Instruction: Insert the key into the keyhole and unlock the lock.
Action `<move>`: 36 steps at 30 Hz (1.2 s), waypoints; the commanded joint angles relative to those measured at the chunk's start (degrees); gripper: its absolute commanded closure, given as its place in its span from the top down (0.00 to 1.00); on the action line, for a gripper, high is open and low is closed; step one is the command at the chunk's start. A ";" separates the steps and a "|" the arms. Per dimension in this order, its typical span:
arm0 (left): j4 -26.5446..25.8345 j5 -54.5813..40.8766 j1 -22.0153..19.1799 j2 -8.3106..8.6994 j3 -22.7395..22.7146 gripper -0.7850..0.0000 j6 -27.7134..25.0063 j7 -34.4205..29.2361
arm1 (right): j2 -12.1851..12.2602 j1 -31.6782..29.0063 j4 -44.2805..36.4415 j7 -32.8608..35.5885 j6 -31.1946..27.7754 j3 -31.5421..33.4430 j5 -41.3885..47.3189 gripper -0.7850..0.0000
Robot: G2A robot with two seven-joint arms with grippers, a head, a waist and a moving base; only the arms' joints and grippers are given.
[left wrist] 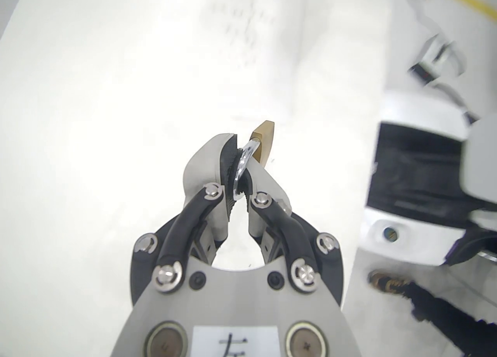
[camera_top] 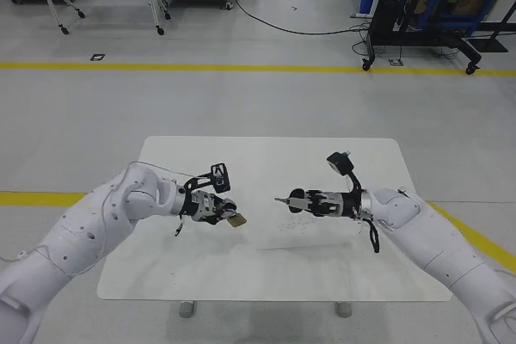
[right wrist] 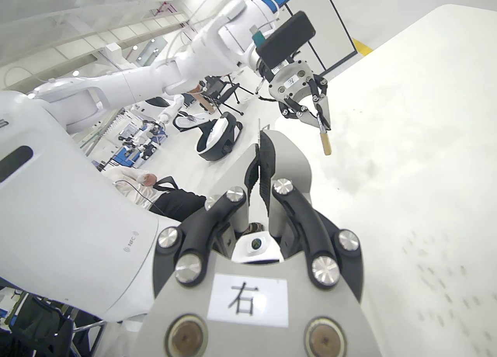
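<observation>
I count one white table (camera_top: 344, 163), and over it two arms that face each other, one coming in from each lower corner of the top view. A little left of the centre of that view is the left gripper (left wrist: 242, 153). Its two fingers are clenched on the silver shackle (left wrist: 241, 166) of the one lock (left wrist: 265, 141), a small brass padlock. The brass body sticks out past the fingertips, toward the middle of the table. In the right wrist view the same lock hangs in the upper middle of the frame, under the far claw and above the table top. Between the two claws there is a gap of bare table, so lock and key are near each other but not touching. Right of the centre of the top view is the right gripper (right wrist: 263, 141). Its two black pads are pressed together on the one key (camera_top: 282, 201), a thin silver piece whose tip points left, toward the lock. I cannot see the keyhole from any side. Below this gap, on the table, lies one patch of small dark marks (camera_top: 292, 225).
</observation>
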 commanded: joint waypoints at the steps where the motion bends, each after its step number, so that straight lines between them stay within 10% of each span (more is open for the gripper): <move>1: 2.78 -10.33 -0.51 -0.83 1.02 0.00 -2.55 -0.43 | -0.69 0.78 0.70 0.67 -0.91 -0.74 2.92 0.00; 11: 8.99 -49.92 -4.96 -6.84 10.16 0.00 -2.55 -17.12 | -4.05 3.04 -0.16 0.76 -1.02 -3.25 9.33 0.00; 36: 8.99 -49.92 -4.96 -6.84 10.16 0.00 -2.55 -17.12 | -4.42 2.63 -0.53 0.48 -1.02 -3.84 10.87 0.00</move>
